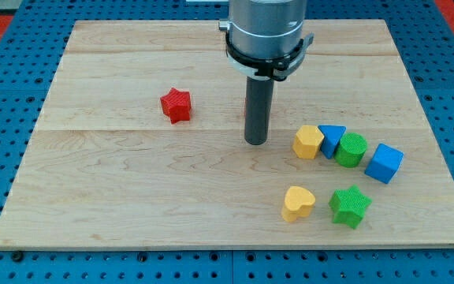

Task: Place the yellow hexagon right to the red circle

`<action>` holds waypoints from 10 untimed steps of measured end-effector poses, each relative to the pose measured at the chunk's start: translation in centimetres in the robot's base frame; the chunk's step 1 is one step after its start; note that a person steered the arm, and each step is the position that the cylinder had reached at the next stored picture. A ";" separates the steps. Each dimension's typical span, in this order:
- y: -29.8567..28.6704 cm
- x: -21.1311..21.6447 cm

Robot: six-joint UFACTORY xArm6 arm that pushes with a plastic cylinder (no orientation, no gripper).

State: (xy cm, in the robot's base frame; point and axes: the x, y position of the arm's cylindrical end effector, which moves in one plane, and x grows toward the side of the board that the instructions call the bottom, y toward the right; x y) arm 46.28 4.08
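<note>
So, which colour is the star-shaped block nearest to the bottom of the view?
Green star, seen clearly in the camera view.

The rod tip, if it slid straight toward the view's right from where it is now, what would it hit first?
Probably the yellow hexagon: my tip sits just to its left, apart from it, with bare board between.

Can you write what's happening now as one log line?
my tip: view's left of yellow hexagon, not touching | red star: farther left
</note>
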 end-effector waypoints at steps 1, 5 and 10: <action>0.2 0.0; 5.8 3.7; 8.6 0.2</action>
State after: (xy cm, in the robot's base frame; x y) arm 46.48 12.72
